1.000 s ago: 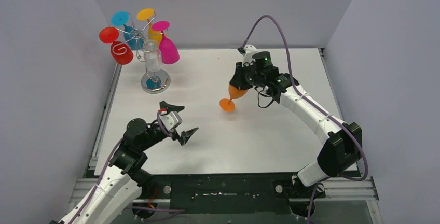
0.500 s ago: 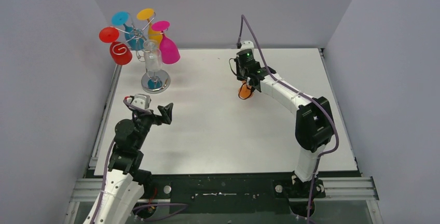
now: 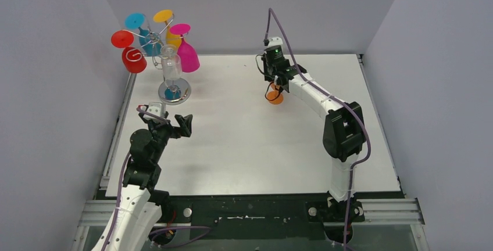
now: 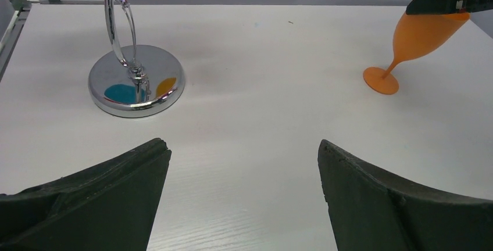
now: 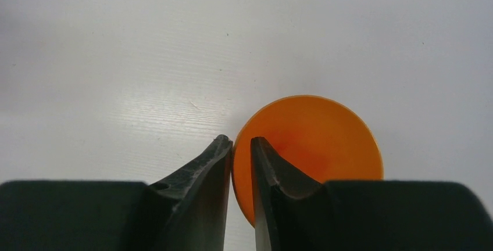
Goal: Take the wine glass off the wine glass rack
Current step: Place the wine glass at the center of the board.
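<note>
In the last second your right arm has moved the orange wine glass [image 3: 275, 97] a little toward the far side of the table [image 3: 244, 146], still well to the right of the wine glass rack [image 3: 172, 91], and lowered it. From the left wrist view its foot now appears to rest on the table, with the bowl tilted. Your right gripper [image 5: 241, 164] is nearly closed, pinching the thin wall of the bowl between its fingers. Your left gripper [image 4: 241, 146] has pulled back from the centre to just in front of the rack's round base, jaws spread wide and holding nothing. So this glass is off the rack, and you probably only have to stand it upright and let go. The hanging glasses [image 3: 189, 58] are on the rack's arms. I can read no brand, label or writing anywhere.
</note>
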